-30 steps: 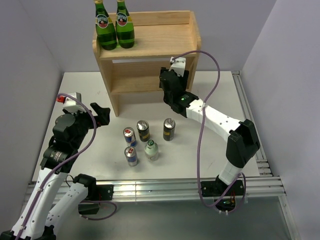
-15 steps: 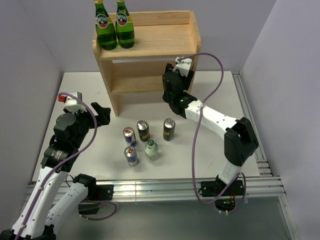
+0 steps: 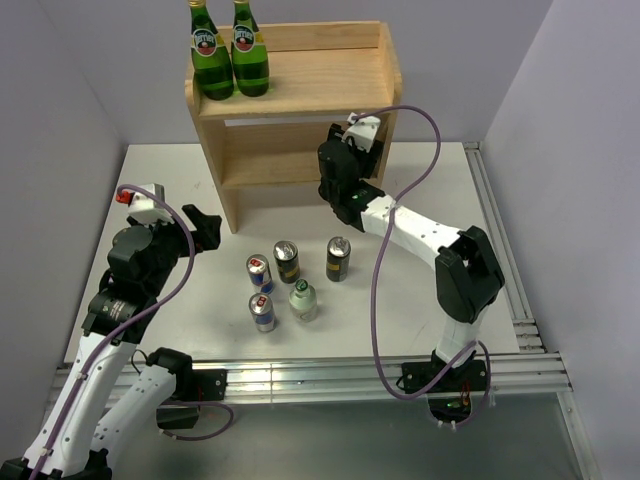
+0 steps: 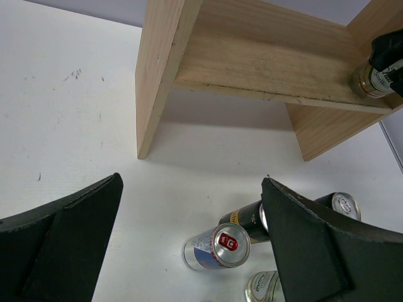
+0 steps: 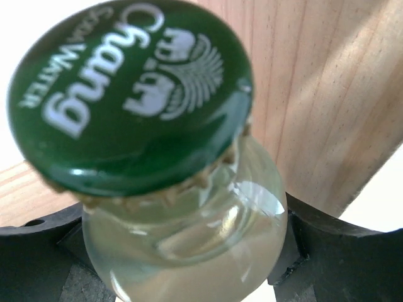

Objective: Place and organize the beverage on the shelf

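One drink of six has reached the shelf, and none is released as far as the views show. The right gripper (image 3: 343,165) reaches into the lower tier (image 4: 264,56) of the light natural-wood two-tier shelf (image 3: 300,85), at that tier's right end beside the side panel. Its jaws are held wide around the glass body of a small clear green-capped bottle (image 5: 176,239) — upright, at or just above the board, though whether it rests there I cannot tell. The left gripper (image 3: 205,228) hangs over the table's left side, jaws spread wide and holding nothing. Five drinks wait on the white table (image 3: 330,335), clustered at its middle in front of the shelf: a tall black-and-yellow can (image 3: 287,261), a second black-and-yellow can (image 3: 339,258) to its right, a slim blue-silver-red can (image 3: 259,272), another blue-silver-red can (image 3: 262,312) nearer the near edge, and a second green-capped bottle (image 3: 303,300). Two large green glass bottles (image 3: 212,55) stand at the left end of the top tier. I judge the job barely begun — this bottle to let go, five more to carry over and line up. The table is matt with a few faint scuffs, metal rails run along its near and right edges, and plain pale walls close in on three sides.
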Available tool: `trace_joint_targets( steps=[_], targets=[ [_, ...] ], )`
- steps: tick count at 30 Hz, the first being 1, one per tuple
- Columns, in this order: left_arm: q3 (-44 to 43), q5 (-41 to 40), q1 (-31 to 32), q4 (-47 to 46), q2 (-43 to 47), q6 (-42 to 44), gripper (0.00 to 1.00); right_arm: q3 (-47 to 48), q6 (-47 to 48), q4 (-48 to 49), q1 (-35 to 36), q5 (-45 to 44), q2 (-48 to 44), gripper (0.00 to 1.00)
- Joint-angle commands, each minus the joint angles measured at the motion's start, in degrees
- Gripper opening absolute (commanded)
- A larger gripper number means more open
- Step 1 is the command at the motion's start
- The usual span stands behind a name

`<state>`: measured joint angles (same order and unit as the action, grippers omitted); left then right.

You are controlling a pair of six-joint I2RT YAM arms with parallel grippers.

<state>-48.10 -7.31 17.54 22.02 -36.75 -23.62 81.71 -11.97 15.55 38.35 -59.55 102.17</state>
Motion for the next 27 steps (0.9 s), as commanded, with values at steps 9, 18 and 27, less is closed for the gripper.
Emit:
trace_joint_targets(
  steps=[9,18,27],
  targets=[
    [-0.16,0.81,-0.31,-1.89,0.28,0.85,0.99,4.33,-2.97,0.27,-0.20,-0.48,1.01,0.93],
    [-0.16,0.90,-0.31,-1.81,0.37,0.85,0.99,3.19,-4.47,-1.58,-0.12,-0.39,-0.04,0.94],
    [-0.16,0.63,-0.31,-1.72,0.54,0.85,0.99,-1.02,-6.84,-5.00,0.50,3.29,-4.60,1.00]
  ],
)
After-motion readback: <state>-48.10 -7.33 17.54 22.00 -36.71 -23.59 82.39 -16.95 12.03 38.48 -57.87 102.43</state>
